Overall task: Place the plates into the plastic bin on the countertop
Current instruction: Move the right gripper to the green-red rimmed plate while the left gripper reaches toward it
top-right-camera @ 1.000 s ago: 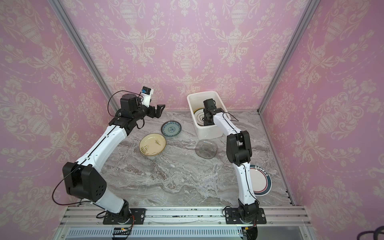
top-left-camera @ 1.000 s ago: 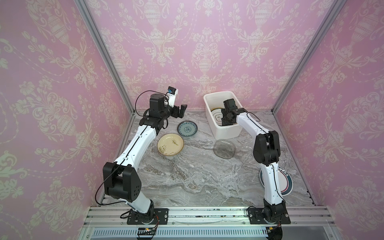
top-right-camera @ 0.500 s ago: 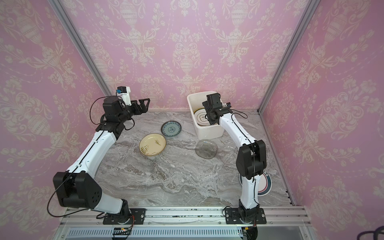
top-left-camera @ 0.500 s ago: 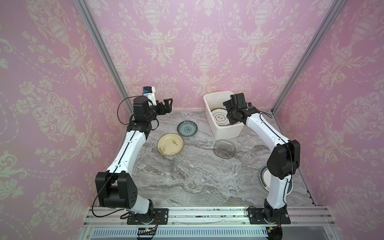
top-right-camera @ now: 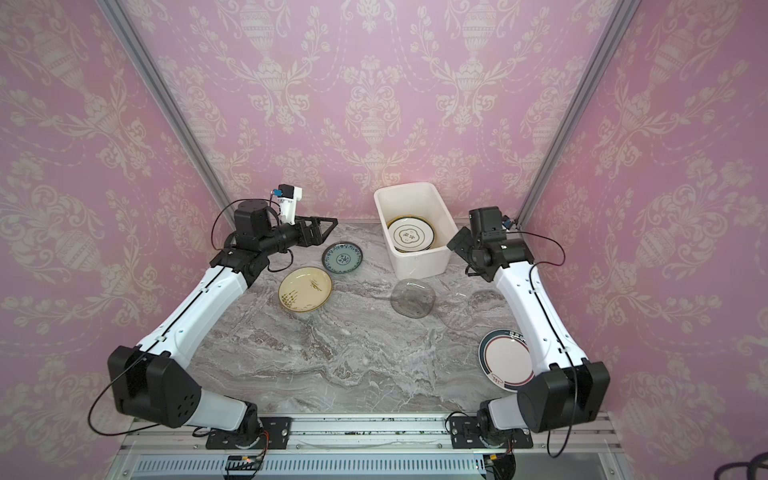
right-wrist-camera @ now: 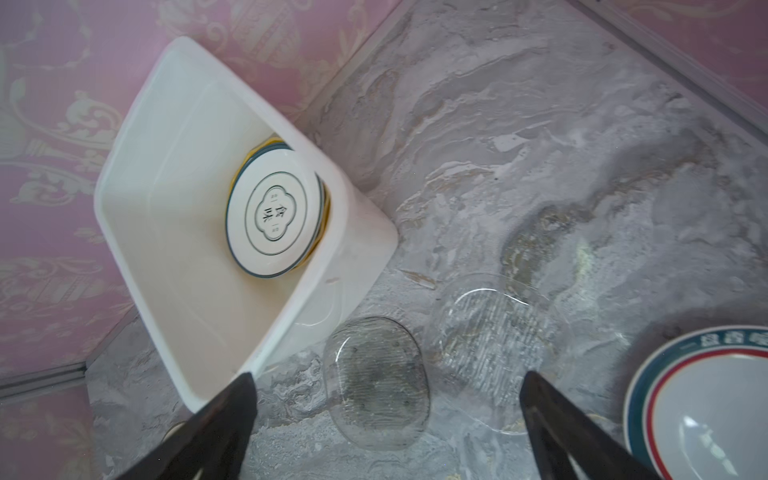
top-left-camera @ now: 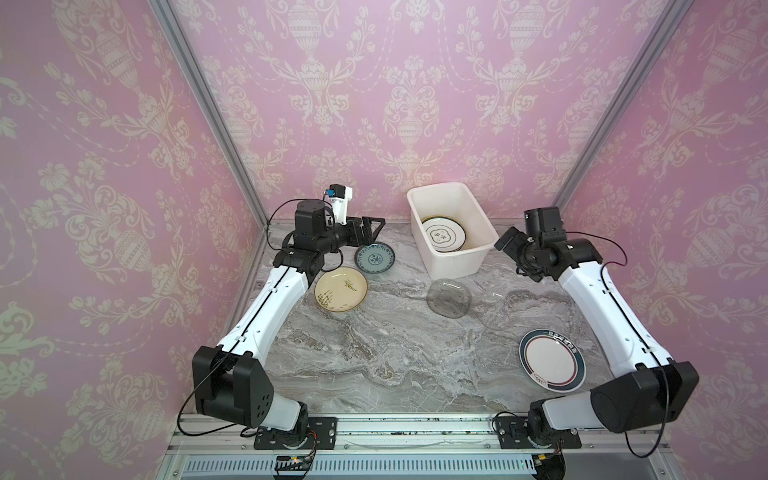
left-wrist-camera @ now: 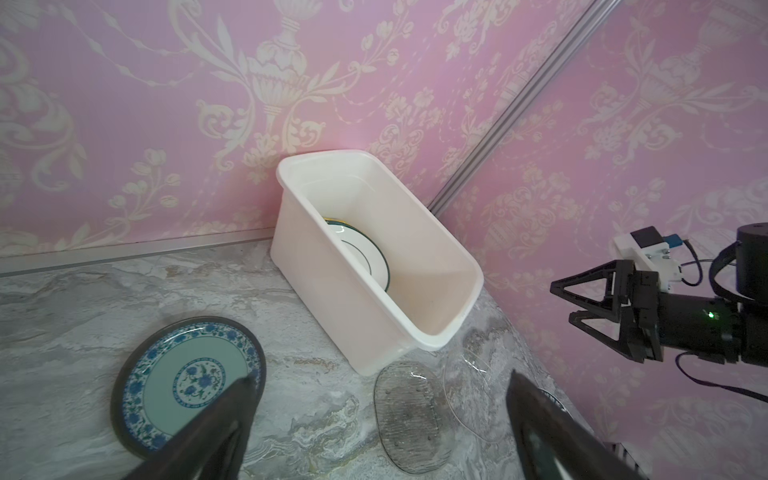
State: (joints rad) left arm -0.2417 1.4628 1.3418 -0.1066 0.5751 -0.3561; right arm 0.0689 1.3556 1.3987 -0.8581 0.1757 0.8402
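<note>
Lying under spread left jaws, seemingly apart: blue-patterned plate [left-wrist-camera: 187, 374].

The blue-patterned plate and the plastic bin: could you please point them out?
blue-patterned plate [top-left-camera: 374, 259]: in a top view, its centre medallion.
plastic bin [top-left-camera: 455, 264]: in a top view, its near outer wall.

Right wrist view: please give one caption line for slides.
Open fingers frame a smoky plate and a clear plate beside the bin holding stacked plates.

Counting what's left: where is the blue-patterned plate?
In both top views the blue-patterned plate lies flat on the countertop, left of the plastic bin, just behind the cream plate.
</note>
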